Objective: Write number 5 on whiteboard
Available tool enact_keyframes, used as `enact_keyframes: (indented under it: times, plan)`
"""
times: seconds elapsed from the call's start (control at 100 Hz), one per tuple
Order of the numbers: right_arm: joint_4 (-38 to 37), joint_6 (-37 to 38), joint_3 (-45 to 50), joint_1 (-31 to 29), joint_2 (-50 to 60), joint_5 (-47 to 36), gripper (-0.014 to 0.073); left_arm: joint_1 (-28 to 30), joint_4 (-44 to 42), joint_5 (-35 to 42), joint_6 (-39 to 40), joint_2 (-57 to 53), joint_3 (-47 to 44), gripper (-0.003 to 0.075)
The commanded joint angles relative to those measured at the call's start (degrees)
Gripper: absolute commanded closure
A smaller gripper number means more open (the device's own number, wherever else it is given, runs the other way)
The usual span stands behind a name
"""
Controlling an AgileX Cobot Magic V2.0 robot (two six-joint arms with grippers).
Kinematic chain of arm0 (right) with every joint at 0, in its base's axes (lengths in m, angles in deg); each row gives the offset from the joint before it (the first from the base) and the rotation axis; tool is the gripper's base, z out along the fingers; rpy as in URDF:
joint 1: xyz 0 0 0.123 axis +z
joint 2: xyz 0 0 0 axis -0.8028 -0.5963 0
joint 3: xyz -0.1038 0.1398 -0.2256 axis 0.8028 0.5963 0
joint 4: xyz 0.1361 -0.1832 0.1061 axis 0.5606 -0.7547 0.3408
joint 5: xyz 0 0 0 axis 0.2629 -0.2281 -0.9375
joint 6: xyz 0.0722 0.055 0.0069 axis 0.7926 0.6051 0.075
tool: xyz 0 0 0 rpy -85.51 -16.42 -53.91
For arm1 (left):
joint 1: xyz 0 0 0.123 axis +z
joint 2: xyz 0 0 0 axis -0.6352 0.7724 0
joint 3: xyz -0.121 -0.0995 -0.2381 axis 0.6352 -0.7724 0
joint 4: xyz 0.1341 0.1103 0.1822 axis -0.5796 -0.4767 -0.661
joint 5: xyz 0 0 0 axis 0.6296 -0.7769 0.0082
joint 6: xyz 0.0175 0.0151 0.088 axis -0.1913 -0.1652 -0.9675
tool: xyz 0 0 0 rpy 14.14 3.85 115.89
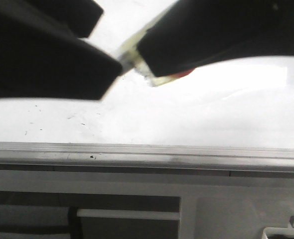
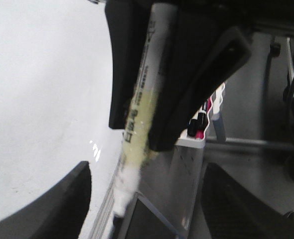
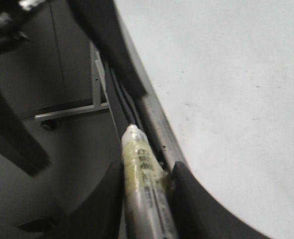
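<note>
here right end effector [image 3: 147,199] pinching marker [image 3: 142,174] above whiteboard [image 3: 226,84]; left end effector [image 2: 142,199] spread.

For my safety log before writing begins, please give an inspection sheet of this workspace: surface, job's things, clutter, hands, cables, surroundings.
Surface: whiteboard, glossy with strong glare; grey rail along its near edge.
Job's things: marker held off the board; no written digit seen.
Clutter: faint dark specks on the board.
Hands: right hand shut on the marker; left hand open, its fingers either side of the marker's tip end.
Cables: dark cables beyond the board's edge.
Surroundings: white rack holding pens; grey framing below the rail.
</note>
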Motion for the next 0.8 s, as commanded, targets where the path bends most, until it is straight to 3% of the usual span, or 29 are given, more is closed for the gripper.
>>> enact_keyframes:
  times: [0.0,0.19,0.42,0.79]
  plan:
    - [-0.04,-0.09,-1.81,-3.36,3.03,-3.04,0.0652,2.05,0.60,1.43,6.43,-5.16,1.79,0.0285]
    - [-0.04,-0.09,-1.81,-11.11,7.19,-4.37,0.0652,12.50,0.60,-1.61,15.72,-16.81,-1.54,0.0414]
    - [-0.85,-0.09,-1.81,-17.28,5.45,-6.15,0.0652,24.19,3.39,-0.06,19.92,-23.58,-5.61,0.0741]
    - [-1.83,-0.09,-8.95,-18.09,-0.59,-3.57,0.0652,26.57,5.95,5.87,19.92,-23.11,-6.04,0.0740]
